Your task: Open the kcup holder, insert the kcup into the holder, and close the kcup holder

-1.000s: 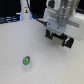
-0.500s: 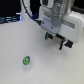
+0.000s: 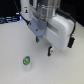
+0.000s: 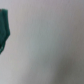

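White table (image 3: 12, 47), kcup (image 3: 26, 61) near hand (image 3: 38, 39).

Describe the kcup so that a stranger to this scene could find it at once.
Start from the big white robot arm over the pale table. Below its claw, toward the exterior view's left, lies the kcup. It is the only small green-and-blue round thing on the bare surface.

Lab bench, white tabletop (image 3: 12, 45), cables (image 3: 10, 19)

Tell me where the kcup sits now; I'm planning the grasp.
In the exterior view, the kcup lies on the white table, lower left of the tool, apart from it.
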Controlling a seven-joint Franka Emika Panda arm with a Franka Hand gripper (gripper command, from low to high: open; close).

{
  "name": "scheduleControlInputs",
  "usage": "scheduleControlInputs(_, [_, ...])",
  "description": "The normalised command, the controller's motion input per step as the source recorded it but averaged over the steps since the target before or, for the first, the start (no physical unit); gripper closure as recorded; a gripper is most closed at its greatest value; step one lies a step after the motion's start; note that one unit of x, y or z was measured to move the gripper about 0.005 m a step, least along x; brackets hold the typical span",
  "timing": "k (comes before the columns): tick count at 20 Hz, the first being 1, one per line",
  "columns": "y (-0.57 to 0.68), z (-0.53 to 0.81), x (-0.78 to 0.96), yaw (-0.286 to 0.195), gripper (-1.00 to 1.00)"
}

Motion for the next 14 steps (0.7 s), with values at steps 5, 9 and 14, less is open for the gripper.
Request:
scheduleControlInputs(5, [-0.7,0.01,0.1,-0.208,-1.0])
scheduleControlInputs(9, [-0.62,0.01,0.33,-0.201,-1.0])
scheduleControlInputs(14, [-0.39,-0.04,0.56,-0.19,-1.0])
